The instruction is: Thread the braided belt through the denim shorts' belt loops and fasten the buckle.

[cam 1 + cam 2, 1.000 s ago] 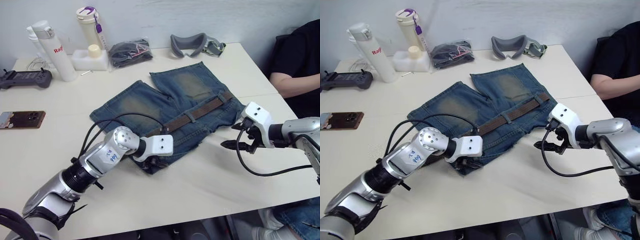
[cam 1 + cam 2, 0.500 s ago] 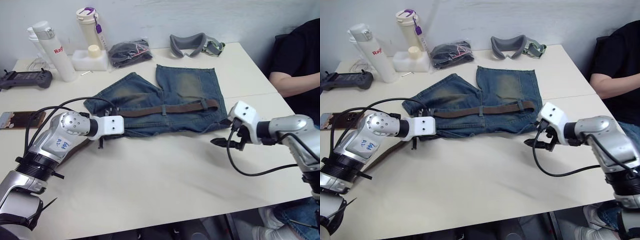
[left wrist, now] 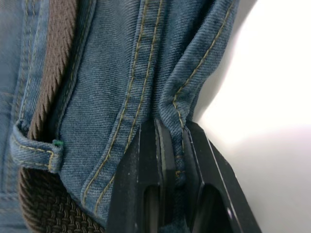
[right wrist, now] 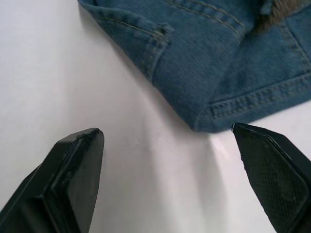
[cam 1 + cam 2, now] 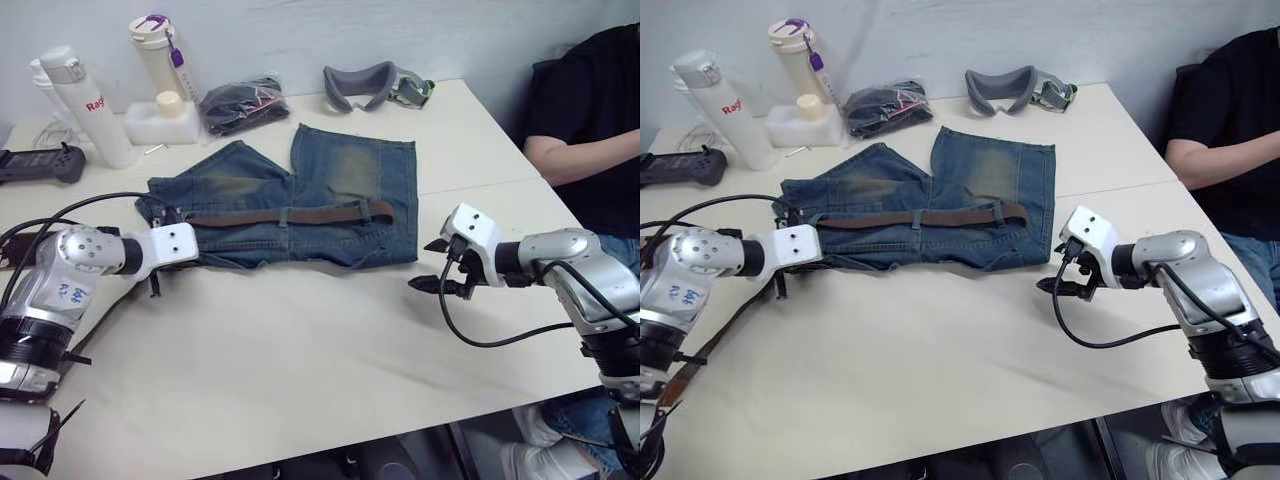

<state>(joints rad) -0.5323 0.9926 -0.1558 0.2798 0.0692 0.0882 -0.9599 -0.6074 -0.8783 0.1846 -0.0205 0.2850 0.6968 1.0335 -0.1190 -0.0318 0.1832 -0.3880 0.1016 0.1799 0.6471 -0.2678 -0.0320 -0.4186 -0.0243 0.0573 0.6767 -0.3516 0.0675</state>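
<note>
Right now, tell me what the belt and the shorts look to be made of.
The braided belt: dark brown woven strap, matte, with a plaited weave visible; cord or leather, cannot tell which. The denim shorts: blue cotton-like denim, showing diagonal twill ribs, tan double stitching and faded yellowish patches on the legs. The left gripper pinches a fold of them.

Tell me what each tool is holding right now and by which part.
The left tool pinches a folded edge of the denim shorts near the waistband. The right tool is open, holding nothing.
</note>
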